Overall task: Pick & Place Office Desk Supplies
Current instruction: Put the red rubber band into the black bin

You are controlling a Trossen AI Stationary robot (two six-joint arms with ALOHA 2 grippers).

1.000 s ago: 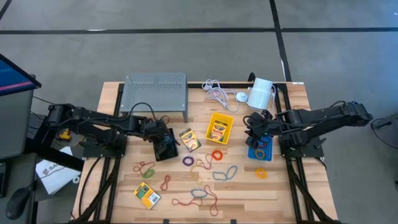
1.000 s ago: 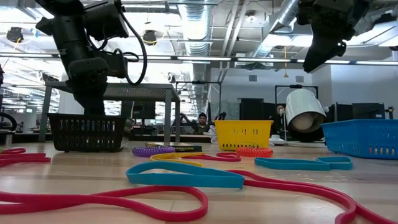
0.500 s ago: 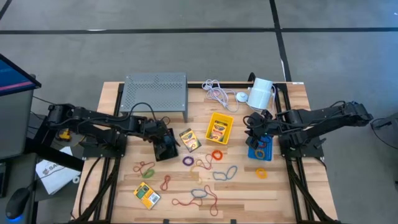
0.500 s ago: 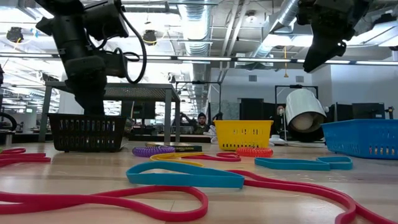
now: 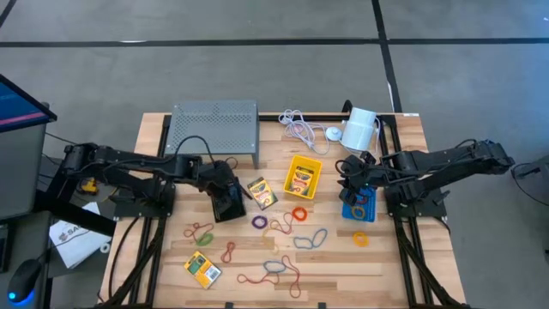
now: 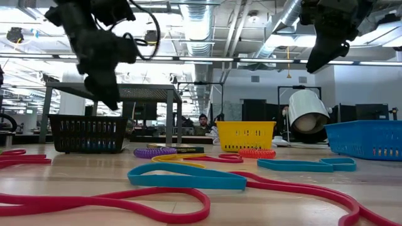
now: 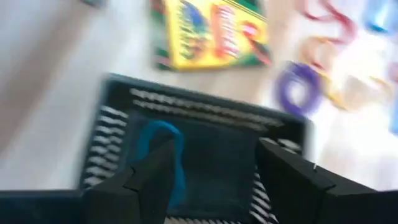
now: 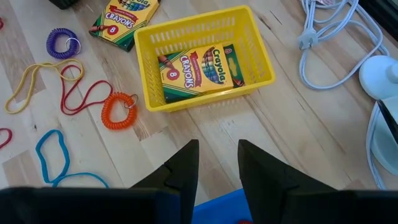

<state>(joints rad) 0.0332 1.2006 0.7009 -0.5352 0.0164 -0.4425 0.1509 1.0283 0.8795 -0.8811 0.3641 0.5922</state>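
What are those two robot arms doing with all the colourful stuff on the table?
They are tidying desk supplies into little bins. The left gripper hangs open just above the black bin, which has a blue band lying inside. The right gripper waits over the blue bin, holding nothing. One crayon box sits in the yellow bin. Two more crayon boxes and many bands lie loose on the table.

Left gripper hangs right over the black bin, a crayon box just beyond its jaws. Right gripper sits above the blue bin, the yellow bin near it; rubber bands lie scattered between.
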